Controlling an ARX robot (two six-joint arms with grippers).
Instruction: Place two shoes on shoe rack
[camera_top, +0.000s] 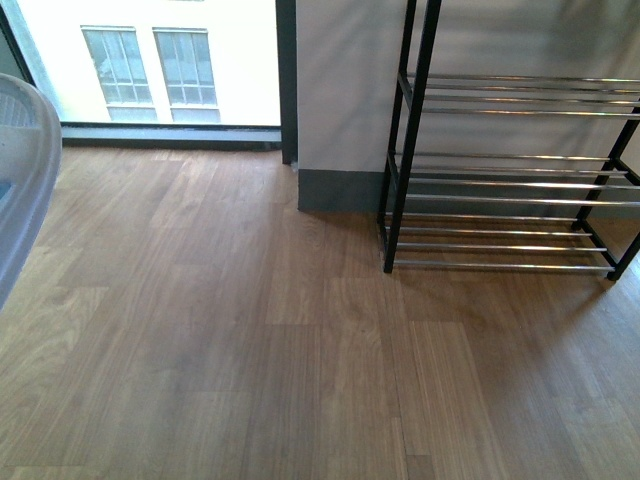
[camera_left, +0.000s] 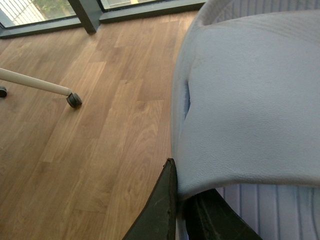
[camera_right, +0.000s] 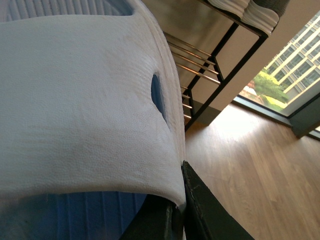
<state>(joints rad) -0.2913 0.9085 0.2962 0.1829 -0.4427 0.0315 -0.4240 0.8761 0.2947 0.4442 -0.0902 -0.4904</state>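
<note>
White-soled shoes (camera_right: 250, 12) atop rack (camera_right: 226, 81), right wrist only; left tool (camera_left: 184, 192), right tool (camera_right: 174, 197) clamp basket (camera_left: 250, 100)

Left tool (camera_left: 183, 200), matte black tapered fingers (camera_left: 161, 210), dusty worn edges, right tool (camera_right: 175, 200), matching black fingers (camera_right: 206, 215)

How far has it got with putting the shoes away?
Nearly done, it seems: two white-soled shoes already sit on the rack's top tier. The left gripper and right gripper each pinch a white basket's rim. Nothing seems left for the shoes.
</note>
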